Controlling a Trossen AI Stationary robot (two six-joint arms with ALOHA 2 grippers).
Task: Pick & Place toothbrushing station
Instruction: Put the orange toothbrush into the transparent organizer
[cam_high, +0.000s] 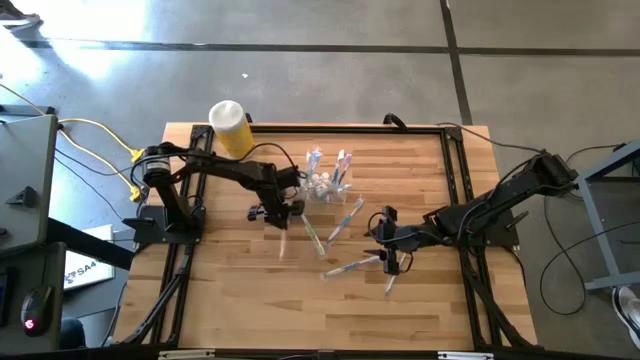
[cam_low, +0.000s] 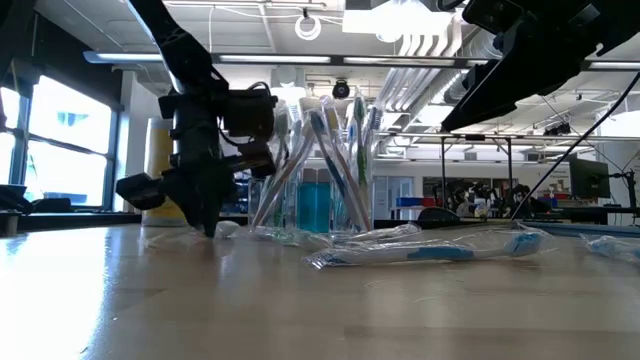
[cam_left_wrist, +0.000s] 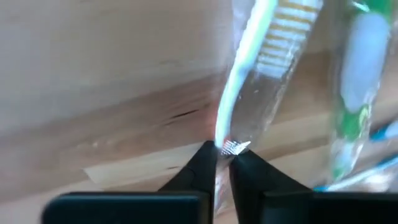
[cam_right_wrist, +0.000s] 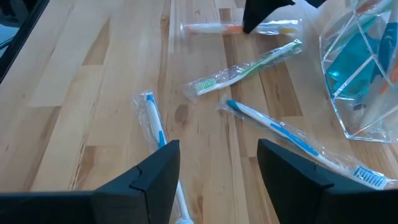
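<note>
Left hand (cam_left_wrist: 222, 163) of mine is down on the table (cam_high: 230, 310), its two fingers pinched nearly together around the middle of a wrapped yellow-bristled toothbrush (cam_left_wrist: 261, 56) that lies flat just in front of the clear holder cup (cam_high: 325, 180). From the wrist view I have the crinkled clear wrapper and a slim middle stretch of the handle between my fingertips, so I judge the grip thin. If I lift now, the film could slide out or tear, and the brush would drop back among the loose ones. The brush would also stick out on both sides and could swing into the green toothbrush (cam_left_wrist: 354, 106) lying just beside it, or knock the cup, which already holds several brushes upright and looks light enough to tip. My right hand (cam_right_wrist: 217, 165) hovers with its fingers well apart and empty above a blue toothbrush (cam_right_wrist: 273, 127) and another blue one (cam_right_wrist: 154, 121), both wrapped and lying on the wood. A slim brush flat on the table leaves little for fingers to get under, so coming down there may scrape the surface or push it away. The yellow cylinder (cam_high: 230, 128) stands at the far edge, well apart from my work.
</note>
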